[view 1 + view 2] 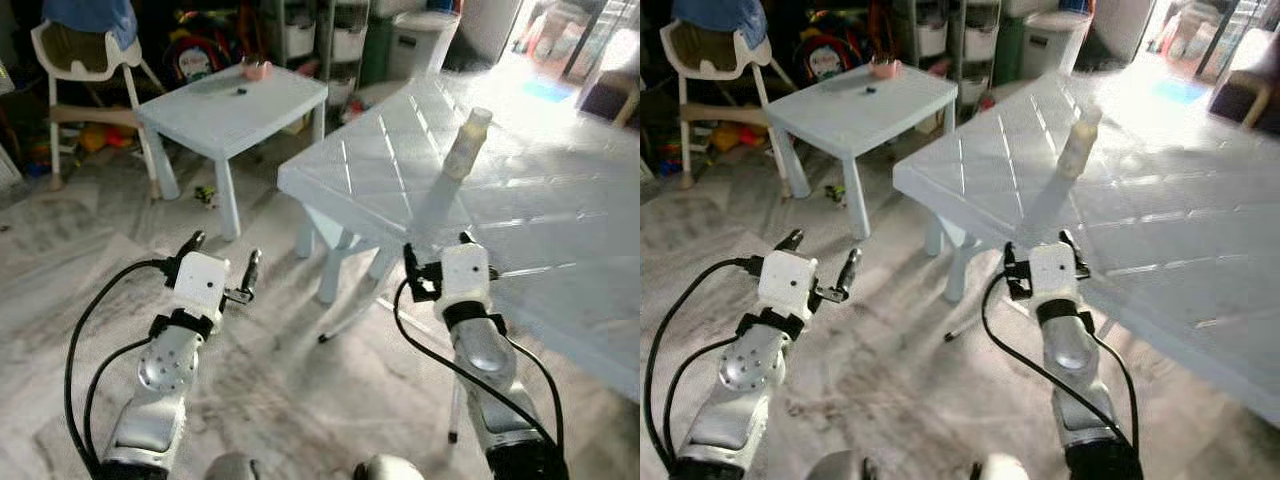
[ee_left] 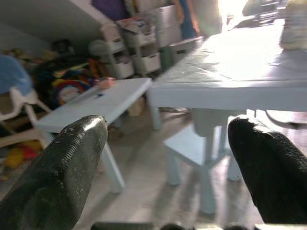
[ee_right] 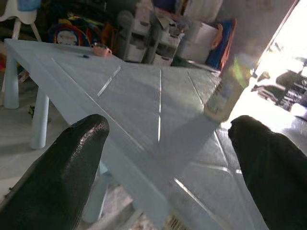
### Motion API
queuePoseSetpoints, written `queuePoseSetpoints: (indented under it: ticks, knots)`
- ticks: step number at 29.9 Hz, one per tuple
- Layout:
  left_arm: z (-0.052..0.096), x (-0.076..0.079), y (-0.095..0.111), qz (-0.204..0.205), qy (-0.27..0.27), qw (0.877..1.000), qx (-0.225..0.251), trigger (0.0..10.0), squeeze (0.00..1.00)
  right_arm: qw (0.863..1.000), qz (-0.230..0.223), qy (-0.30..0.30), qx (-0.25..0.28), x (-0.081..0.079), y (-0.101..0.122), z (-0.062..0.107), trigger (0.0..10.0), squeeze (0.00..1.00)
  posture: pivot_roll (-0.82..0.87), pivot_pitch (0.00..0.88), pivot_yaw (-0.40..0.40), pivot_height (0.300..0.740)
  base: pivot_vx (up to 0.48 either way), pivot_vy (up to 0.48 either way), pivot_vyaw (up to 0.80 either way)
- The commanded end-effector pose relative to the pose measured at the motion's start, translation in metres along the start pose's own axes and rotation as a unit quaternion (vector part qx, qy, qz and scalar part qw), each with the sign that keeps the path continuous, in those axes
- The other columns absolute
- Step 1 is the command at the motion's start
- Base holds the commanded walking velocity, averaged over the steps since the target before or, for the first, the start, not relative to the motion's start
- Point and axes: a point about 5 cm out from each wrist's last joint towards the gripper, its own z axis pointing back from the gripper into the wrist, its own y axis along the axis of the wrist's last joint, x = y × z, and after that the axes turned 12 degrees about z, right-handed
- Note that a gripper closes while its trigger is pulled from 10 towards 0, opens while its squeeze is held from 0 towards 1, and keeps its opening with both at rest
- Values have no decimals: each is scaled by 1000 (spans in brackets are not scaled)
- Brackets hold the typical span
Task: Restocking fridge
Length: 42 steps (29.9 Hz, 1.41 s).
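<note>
Jaws standing apart on both the left gripper (image 1: 222, 262) and right gripper (image 1: 438, 252), gripping nothing. Bottle (image 1: 467, 143) standing upright on table (image 1: 400, 150); probably light, rigid, smooth plastic; best gripped mid-body.

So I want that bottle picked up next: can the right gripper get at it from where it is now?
Probably yes. The right gripper is open at the near edge of the big table, and the bottle stands upright farther in with bare tabletop between them. It still needs a forward reach.
</note>
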Motion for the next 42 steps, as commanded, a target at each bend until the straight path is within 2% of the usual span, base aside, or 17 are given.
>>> queuePoseSetpoints:
  ticks: [1,2,3,6,8,12,16,18,23,27,31,37,42]
  knots:
    - [5,5,-6,-6,-13,1000,-8,10000,0,1000,-13,-8,0,-7,-2,-2,10000,0,60,0,-16,740,0,0,0]
    - [8,5,-12,2,-5,1000,-15,10000,0,999,-46,-3,8,-12,1,-4,10000,0,54,0,0,740,0,0,0]
    - [10,4,-13,5,5,1000,-16,10000,0,998,-56,-23,7,-9,2,-4,10000,0,49,0,12,740,0,0,0]
    - [11,2,-13,10,30,999,-13,10000,0,997,-46,-60,14,-1,5,-4,10000,0,40,0,31,740,0,0,0]
    - [12,-9,-16,29,85,996,-13,10000,0,998,-47,-39,4,2,-3,5,10000,0,38,0,45,740,0,0,0]
    - [21,-26,-16,40,141,989,-11,10000,0,996,-68,-61,-13,8,-14,22,10000,0,34,0,45,740,0,0,0]
    - [22,-30,-11,42,135,990,-8,10000,0,997,-60,-53,2,8,-9,23,10000,0,35,0,41,740,0,0,0]
    - [21,-33,-7,30,120,992,-3,10000,0,997,-62,-53,2,9,-8,23,10000,0,35,0,41,740,0,0,0]
    - [11,-40,-8,33,116,993,-2,10000,0,997,-42,-57,22,13,-2,13,10000,0,2,0,81,740,51,0,-514]
    - [0,-38,-3,40,115,992,11,10000,0,995,-48,-75,40,17,10,-1,10000,0,1,0,88,740,305,0,-800]
    - [-4,-33,2,45,108,993,17,10000,0,995,-50,-72,51,15,17,-4,10000,0,3,0,87,740,330,0,-800]
    - [-4,-27,3,54,102,993,24,10000,0,996,-41,-51,63,9,20,-4,10000,0,9,0,72,740,386,0,-800]
    - [4,-22,-3,66,109,992,11,10000,0,997,-37,-36,57,4,16,0,10000,0,14,34,58,740,431,0,-320]
